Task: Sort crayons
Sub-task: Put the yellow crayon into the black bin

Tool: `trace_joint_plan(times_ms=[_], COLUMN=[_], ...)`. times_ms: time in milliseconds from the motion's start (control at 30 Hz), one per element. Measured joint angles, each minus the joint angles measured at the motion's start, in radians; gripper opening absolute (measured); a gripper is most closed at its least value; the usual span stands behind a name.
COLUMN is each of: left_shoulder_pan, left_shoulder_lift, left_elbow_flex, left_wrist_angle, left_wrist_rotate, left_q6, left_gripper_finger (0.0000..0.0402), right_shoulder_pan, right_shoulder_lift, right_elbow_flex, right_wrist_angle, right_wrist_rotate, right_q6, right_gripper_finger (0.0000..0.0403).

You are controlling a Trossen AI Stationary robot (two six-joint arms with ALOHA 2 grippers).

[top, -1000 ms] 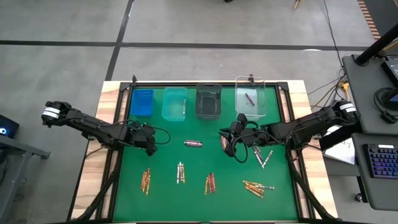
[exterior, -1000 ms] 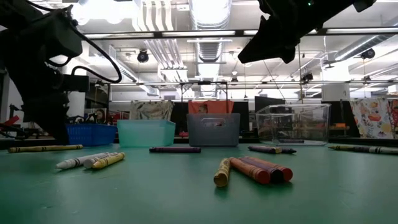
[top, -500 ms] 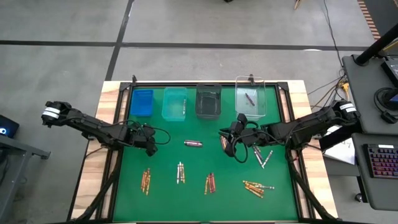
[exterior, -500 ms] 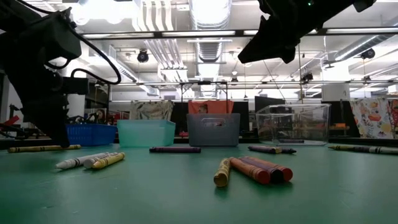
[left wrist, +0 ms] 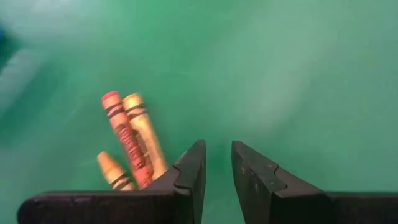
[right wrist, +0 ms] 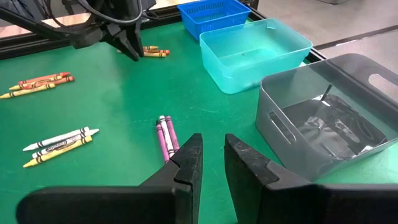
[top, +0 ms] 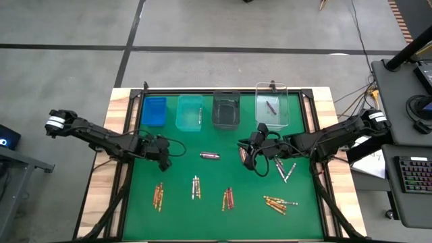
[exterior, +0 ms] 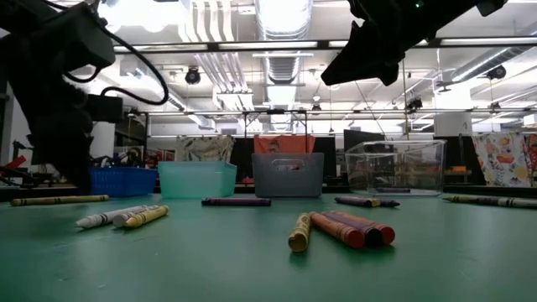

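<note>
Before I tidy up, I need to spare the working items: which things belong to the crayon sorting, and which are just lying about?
Job:
crayons
blue bin
teal bin
grey bin
clear bin

Lying about:
keyboard
cables

Four bins (top: 225,110) stand in a row: blue, teal, grey and clear. Seven clusters of crayons (top: 227,198) lie on the green tabletop (top: 216,216). Two arms reach in.
</note>
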Motion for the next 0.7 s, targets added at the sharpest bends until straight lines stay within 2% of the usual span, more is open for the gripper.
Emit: trace_joint_plan(times_ms=[167,700], left_shoulder_pan=[0.0,-0.002], left_shoulder_lift=[0.0,0.001], left_elbow_flex=[-0.017,-0.031], left_wrist_angle=[-0.079,-0.007], left_wrist_rotate=[-0.042,-0.045], left_q6=[-0.101,-0.058], left_gripper_finger=[0.006,0.006], right_shoulder_pan=[0.0,0.0], right_shoulder_lift=[0.0,0.0], right_elbow_flex=[0.0,0.0], right_wrist_angle=[0.0,0.0], right_wrist_rotate=[0.0,0.0], right_q6=[-0.002,-0.002], right_gripper_finger=[0.0056,0.0056])
